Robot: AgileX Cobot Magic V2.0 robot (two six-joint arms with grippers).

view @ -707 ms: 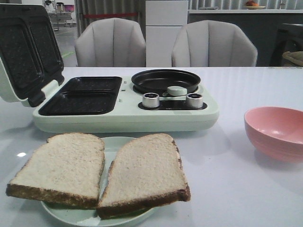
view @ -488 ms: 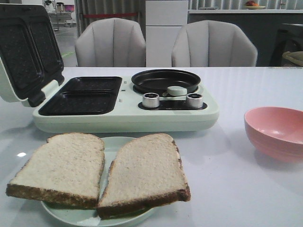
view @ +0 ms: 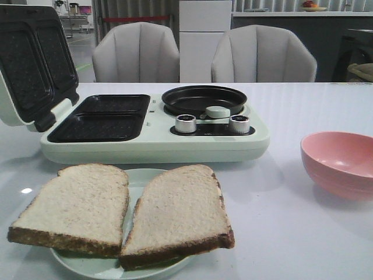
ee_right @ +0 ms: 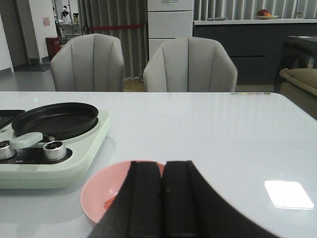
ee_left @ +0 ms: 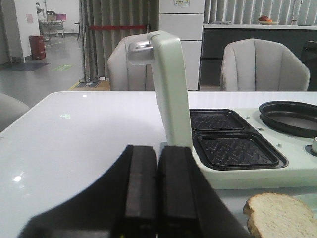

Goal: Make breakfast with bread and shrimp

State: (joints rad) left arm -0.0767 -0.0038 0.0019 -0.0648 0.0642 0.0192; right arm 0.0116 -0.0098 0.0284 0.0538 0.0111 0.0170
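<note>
White table (view: 303, 245): bread (view: 125, 213) overhangs its plate (view: 140, 178) (grippers shut, apart)

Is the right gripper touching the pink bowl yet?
Cannot tell. The right wrist view shows the shut right gripper overlapping the pink bowl, with no visible contact or gap. It is absent from the front view.

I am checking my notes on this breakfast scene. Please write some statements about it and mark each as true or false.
1. Two bread slices lie on a pale plate. True.
2. The sandwich maker's lid is closed. False: it stands open.
3. The pink bowl sits left of the plate. False: it sits to the right.
4. The left gripper is shut, holding nothing. True.
5. Bread lies on the sandwich plates. False: they are bare.
</note>
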